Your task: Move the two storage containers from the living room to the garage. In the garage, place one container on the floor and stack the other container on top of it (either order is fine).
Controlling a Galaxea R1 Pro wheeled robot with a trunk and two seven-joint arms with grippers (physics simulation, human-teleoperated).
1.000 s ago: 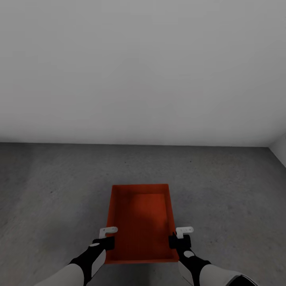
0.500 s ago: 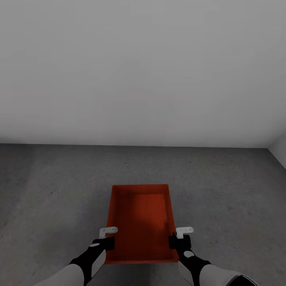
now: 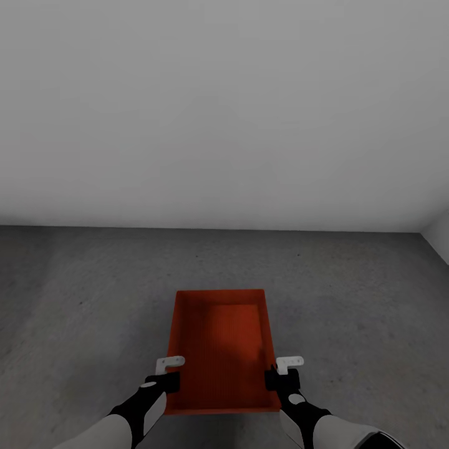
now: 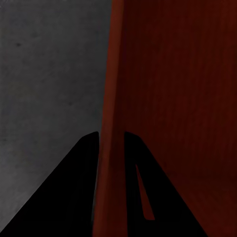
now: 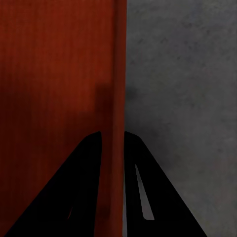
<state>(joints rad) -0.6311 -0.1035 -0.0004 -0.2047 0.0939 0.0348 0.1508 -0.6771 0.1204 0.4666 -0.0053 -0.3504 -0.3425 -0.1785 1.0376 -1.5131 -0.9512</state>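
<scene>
Both hands are seen clenched on one red-orange storage container [image 3: 221, 349], each on a long side wall near the container's end closest to the robot. In the head view the left hand [image 3: 167, 372] is closed over the container's left wall and the right hand [image 3: 284, 370] over its right wall. In the left wrist view the left hand's dark fingers [image 4: 81, 168] are set on either side of the thin red wall, one outside and one inside the container, and the same grip is shown for the right hand's fingers [image 5: 143, 168] in the right wrist view. The container is held level and open side up, its ribbed bottom bare. Below and around the container, grey mottled concrete floor [image 3: 349, 293] is spread out. Beyond the container's far end a plain white wall [image 3: 224, 112] is met by the floor. Whether the container is touching the floor cannot be told.
</scene>
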